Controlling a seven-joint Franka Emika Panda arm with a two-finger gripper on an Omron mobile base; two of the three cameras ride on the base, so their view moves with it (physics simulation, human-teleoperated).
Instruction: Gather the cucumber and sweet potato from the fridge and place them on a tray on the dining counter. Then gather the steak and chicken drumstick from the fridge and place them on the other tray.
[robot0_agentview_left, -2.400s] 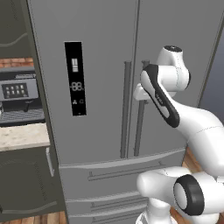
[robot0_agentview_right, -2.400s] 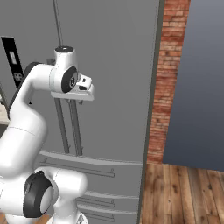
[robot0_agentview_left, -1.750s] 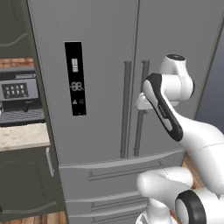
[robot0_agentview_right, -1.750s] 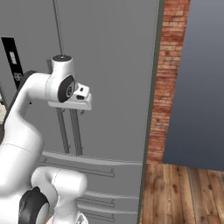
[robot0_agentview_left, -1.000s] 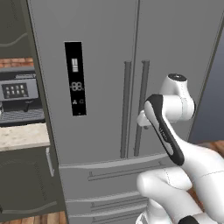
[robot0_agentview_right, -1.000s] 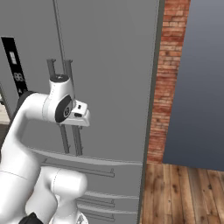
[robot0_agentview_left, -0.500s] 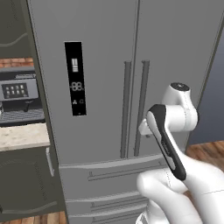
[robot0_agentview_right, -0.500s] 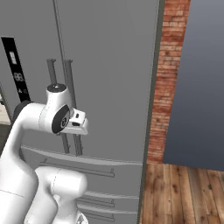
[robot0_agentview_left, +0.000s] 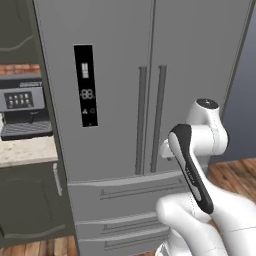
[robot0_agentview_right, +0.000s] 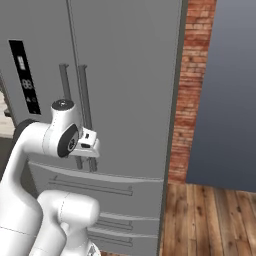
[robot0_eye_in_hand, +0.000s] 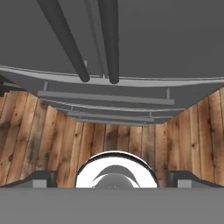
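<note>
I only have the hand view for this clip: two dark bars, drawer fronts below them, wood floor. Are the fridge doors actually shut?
Observer: Yes. In the left base view both upper doors of the fridge are shut, with the seam between them closed.
Operator: Where does the end effector sit along those bars?
Observer: The right base view puts the end effector at the lower ends of the two handles, above the top drawer. I cannot tell whether it is touching them.
Operator: Anything beside the fridge?
Observer: A coffee machine stands on a counter on the fridge's display-panel side.
</note>
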